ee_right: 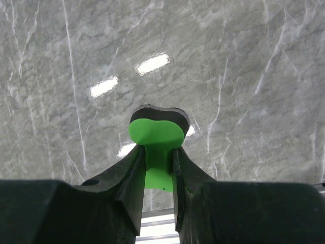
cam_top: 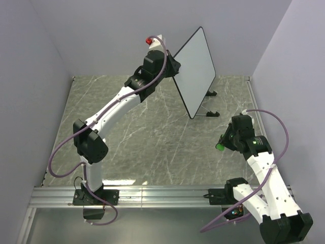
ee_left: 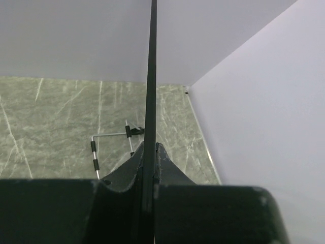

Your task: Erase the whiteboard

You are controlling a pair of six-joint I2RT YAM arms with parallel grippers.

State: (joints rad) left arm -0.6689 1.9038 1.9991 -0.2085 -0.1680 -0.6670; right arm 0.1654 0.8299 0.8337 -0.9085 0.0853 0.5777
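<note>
Left gripper (cam_top: 174, 66) is clamping the whiteboard (cam_top: 197, 68) edge, upper centre; right gripper (cam_top: 222, 144) is pinching the green eraser (ee_right: 155, 133), lower right, well apart.

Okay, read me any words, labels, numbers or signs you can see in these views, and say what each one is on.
None can be read. The whiteboard shows no writing in the top view, the green eraser carries no marking, and the table bears no label.

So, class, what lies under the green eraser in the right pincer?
Only grey marble table shows beneath the eraser. The patch directly behind it and the right pincer is covered.
</note>
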